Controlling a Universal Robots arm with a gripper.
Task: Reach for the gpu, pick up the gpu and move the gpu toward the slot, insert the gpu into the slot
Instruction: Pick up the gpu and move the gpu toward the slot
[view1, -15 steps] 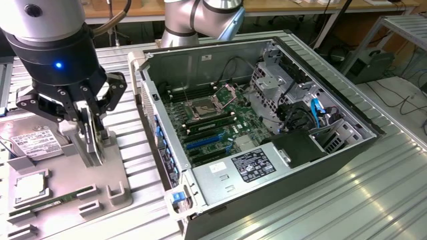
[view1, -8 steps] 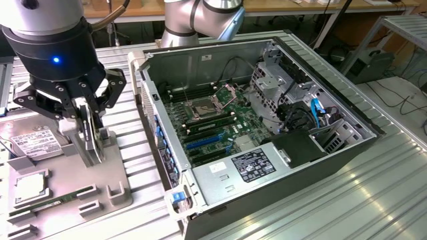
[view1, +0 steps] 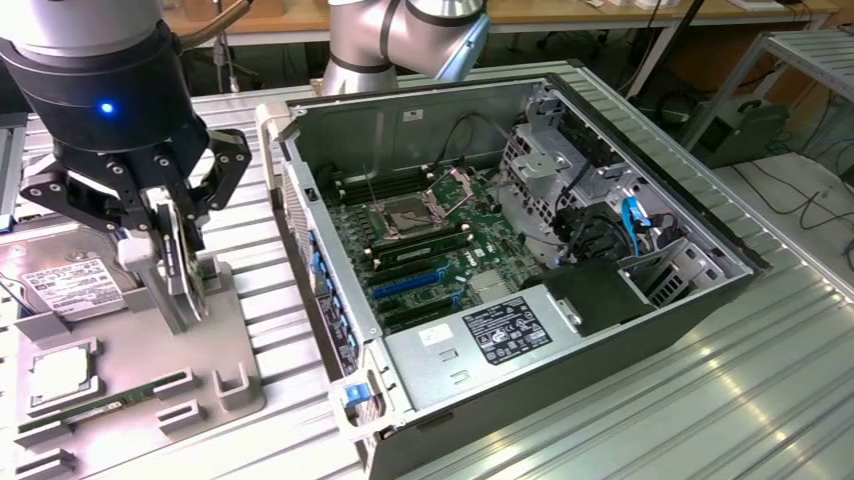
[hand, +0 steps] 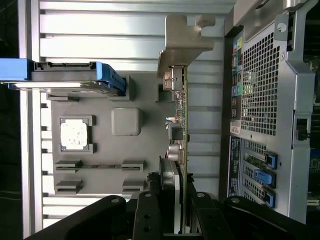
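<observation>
The gripper (view1: 167, 218) is closed on the gpu (view1: 175, 285), its fingers (hand: 150, 210) pinching the card's upper edge from both sides. The card hangs straight down from the jaws, standing on edge. In the wrist view it runs away from the gripper (hand: 181, 212) as a thin line, the gpu (hand: 183, 125) ending at its silver bracket (hand: 182, 42) at the far end.

Directly under the gripper lies the grey tray (view1: 134, 375). The card's lower edge is at, or just above, the tray's holder. I cannot tell whether it is lifted clear. Beside the gripper on the tray sit the hard drive (view1: 64, 285), a processor (view1: 60, 372) and a memory stick (view1: 114, 403), none of them touched.

The case (view1: 694, 290) lies open well to the side of the gripper, toward the exterior view's right. The blue slot (view1: 407, 284) on the motherboard (view1: 447, 240) has nothing in it, and it is well apart from the card.

By my reading, the reach is done and the grasp is made. The pick-up is at its very start at best, since the card is over its holder. The carry across to the case and the insertion are not yet done, so less than half of the task looks complete.
</observation>
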